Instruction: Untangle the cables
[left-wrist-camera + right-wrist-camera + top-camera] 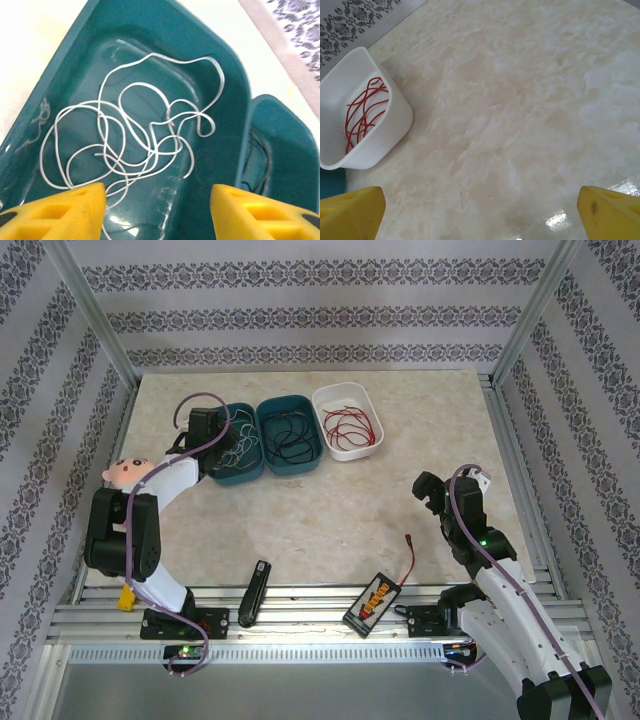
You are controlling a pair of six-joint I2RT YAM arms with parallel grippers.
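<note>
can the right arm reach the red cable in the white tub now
Probably yes: the red cable lies loose in the open-topped white tub, only tabletop between it and the right arm, jaws open.

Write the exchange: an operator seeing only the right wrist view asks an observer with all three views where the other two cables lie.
Operator: The red cable sits in the white tub. Where's the white cable?
Observer: Loosely coiled in the leftmost teal tub.
Operator: And the black cable?
Observer: In the middle teal tub, between the other two tubs.
</note>
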